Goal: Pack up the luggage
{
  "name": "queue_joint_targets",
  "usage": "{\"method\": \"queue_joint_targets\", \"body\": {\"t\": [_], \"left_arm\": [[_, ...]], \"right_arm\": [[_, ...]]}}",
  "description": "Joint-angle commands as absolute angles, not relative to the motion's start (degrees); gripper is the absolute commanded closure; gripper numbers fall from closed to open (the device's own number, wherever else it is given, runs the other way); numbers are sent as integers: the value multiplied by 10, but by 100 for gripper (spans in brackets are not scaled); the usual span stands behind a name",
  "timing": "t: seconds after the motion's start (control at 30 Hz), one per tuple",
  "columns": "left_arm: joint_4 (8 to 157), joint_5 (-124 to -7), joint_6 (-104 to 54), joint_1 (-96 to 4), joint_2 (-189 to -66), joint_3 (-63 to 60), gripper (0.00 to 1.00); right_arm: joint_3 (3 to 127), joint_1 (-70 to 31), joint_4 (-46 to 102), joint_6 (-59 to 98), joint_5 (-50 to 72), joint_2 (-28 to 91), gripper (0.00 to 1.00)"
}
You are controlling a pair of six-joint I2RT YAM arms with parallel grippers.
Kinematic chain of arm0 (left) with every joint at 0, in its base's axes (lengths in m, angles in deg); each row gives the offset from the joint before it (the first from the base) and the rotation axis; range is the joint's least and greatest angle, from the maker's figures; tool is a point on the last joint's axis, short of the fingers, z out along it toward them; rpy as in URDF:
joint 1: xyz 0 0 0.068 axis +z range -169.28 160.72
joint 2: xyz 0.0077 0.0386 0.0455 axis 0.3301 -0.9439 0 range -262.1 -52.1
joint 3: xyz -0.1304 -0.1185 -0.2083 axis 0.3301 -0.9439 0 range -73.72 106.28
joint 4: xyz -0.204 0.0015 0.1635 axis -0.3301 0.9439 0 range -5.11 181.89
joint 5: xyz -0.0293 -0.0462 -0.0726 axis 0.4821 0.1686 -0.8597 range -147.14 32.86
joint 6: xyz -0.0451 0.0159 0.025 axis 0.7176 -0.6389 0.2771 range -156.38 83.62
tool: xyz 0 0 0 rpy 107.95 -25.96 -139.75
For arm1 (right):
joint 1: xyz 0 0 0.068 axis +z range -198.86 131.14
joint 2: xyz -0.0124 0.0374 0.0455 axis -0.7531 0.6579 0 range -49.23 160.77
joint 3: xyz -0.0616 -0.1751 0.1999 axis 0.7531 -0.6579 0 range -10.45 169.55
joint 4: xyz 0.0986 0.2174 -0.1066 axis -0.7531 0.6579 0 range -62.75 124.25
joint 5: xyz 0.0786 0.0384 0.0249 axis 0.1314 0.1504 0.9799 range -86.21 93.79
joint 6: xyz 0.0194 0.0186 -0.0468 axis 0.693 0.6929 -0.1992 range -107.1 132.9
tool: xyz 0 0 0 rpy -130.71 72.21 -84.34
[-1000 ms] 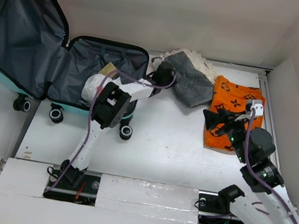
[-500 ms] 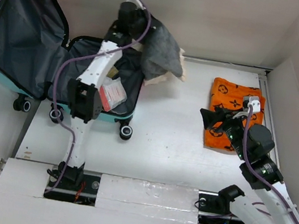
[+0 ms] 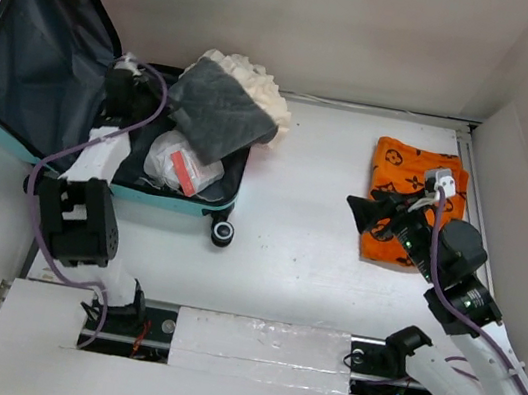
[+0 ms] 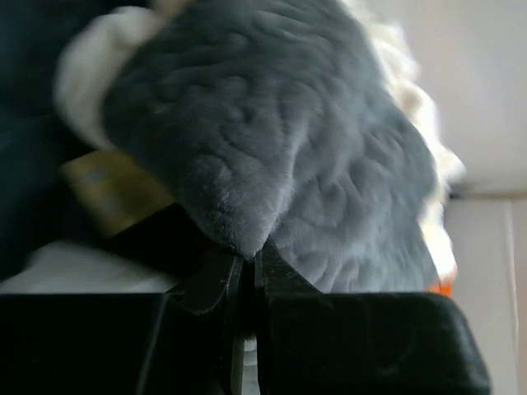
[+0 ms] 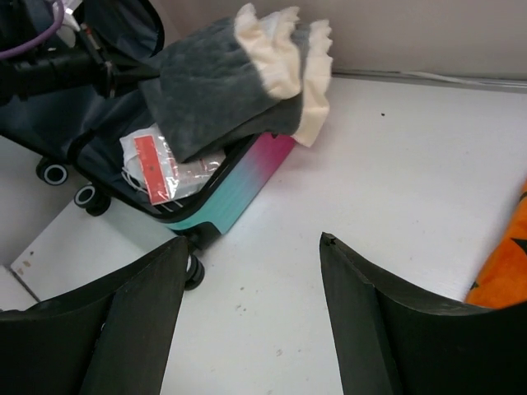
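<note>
The luggage (image 3: 35, 48) lies open at the far left of the worktop (image 3: 300, 224). Its lid stands up, leaning to the left and showing the dark grey lining. Its base lies flat with the cavity facing up, and the black wheels (image 3: 222, 233) are at the near side. The shell is teal along the base wall and pink at the lid's outer top edge.

The left arm reaches over the near rim into the base. The left fingers (image 4: 216, 284) are pressed together on a corner of a grey blanket (image 3: 215, 113), pinching the plush fabric right at their tips. So these fingers are inside the luggage, above the far part of the cavity near the hinge. The blanket spreads from that pinch across the far right corner of the base. Its cream fleece side (image 3: 252, 84) spills over the rim toward the back wall. Whether the blanket rests on the rim or hangs just above it cannot be told.

In the base, nearer than the blanket and partly under its edge, lies a clear plastic bag (image 3: 180, 163) with a red label and something white in it. The left wrist view also shows a yellowish thing beneath the blanket, too blurred to name.

The right fingers (image 5: 132, 329) stand wide apart and hold nothing. They are well apart from the luggage, over the right half of the worktop at the left edge of an orange towel (image 3: 411, 177) with a dark pattern, and they point toward the luggage.
</note>
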State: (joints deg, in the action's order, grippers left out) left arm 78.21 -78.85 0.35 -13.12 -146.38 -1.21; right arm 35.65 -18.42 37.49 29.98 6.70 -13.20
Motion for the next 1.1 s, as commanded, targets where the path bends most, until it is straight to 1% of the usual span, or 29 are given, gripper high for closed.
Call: {"method": "queue_joint_targets", "body": {"t": [0.0, 0.1, 0.2, 0.33, 0.4, 0.47, 0.53, 0.6, 0.67, 0.77, 0.8, 0.83, 0.87, 0.9, 0.93, 0.97, 1.0, 1.03, 1.07], "left_arm": [[701, -792, 14, -80, -1371, -72, 100], [707, -798, 1, -45, -1359, -90, 100], [722, -781, -7, -32, -1359, -96, 100], [727, -771, 14, -6, -1343, -101, 100], [759, -742, 5, -6, -1338, -78, 100], [835, -674, 0, -6, -1331, -68, 100], [874, -635, -17, -6, -1331, -68, 100], [889, -618, -17, -6, -1331, -88, 100], [889, -628, -10, -6, -1331, -112, 100], [906, -619, -10, -6, -1337, -98, 100], [922, -611, -17, -6, -1337, -91, 97], [935, -605, -24, -6, -1337, -82, 85], [945, -605, -32, -6, -1337, -66, 69], [958, -605, -38, -6, -1327, -61, 49], [958, -587, -38, -6, -1312, -60, 41], [947, -587, -38, -6, -1291, -60, 36], [933, -579, -38, -6, -1265, -83, 32], [904, -568, -38, -26, -1207, -92, 29], [889, -540, -46, -44, -1179, -97, 22]], "right_arm": [[366, -187, 344, 292, 95, -133, 30], [366, -187, 344, 292, 106, -128, 30], [366, -182, 344, 292, 106, -128, 30], [366, -177, 344, 292, 106, -128, 30], [366, -171, 350, 292, 106, -128, 29], [366, -166, 350, 292, 101, -128, 27], [366, -166, 350, 292, 101, -128, 27], [360, -161, 344, 292, 101, -121, 27], [360, -161, 344, 298, 101, -116, 27], [355, -155, 344, 298, 101, -116, 26], [355, -155, 344, 298, 101, -116, 25], [350, -150, 344, 298, 101, -116, 25], [344, -150, 344, 303, 101, -116, 23], [344, -150, 344, 303, 94, -121, 22], [337, -150, 344, 303, 94, -121, 22], [337, -150, 344, 303, 86, -121, 20], [337, -150, 344, 303, 78, -121, 20], [337, -150, 351, 303, 77, -114, 20], [337, -150, 351, 308, 70, -114, 20]]}}
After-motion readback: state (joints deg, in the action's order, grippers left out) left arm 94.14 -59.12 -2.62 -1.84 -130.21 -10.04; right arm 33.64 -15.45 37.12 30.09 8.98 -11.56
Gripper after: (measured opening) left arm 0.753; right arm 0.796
